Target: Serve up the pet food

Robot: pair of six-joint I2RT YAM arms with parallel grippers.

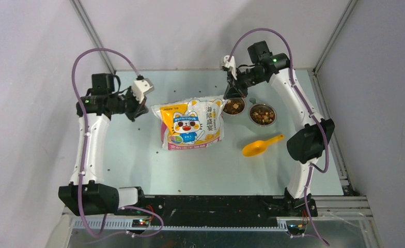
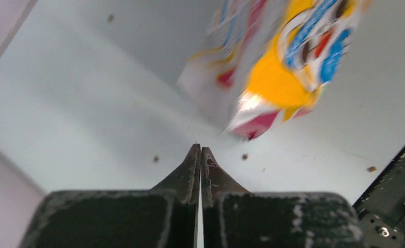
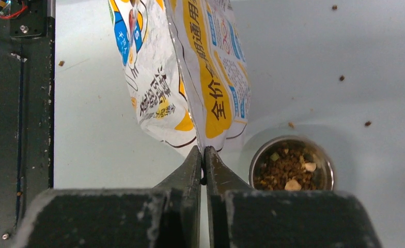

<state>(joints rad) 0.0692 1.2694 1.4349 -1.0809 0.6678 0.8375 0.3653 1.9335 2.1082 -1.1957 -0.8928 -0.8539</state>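
There is one cartoon-cat pet food bag [image 1: 191, 125] and one yellow scoop [image 1: 256, 149]. Steel bowls number two: the bag-side bowl [image 1: 234, 115] and the scoop-side bowl [image 1: 262, 126]. Each holds one heap of kibble [image 1: 263, 114] (two heaps in all).

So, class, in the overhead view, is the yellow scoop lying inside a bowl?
No, the yellow scoop lies on the table, apart from both bowls.

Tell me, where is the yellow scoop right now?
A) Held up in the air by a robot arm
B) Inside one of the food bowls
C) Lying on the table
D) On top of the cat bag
C: the yellow scoop lies flat on the table, with nothing holding it.
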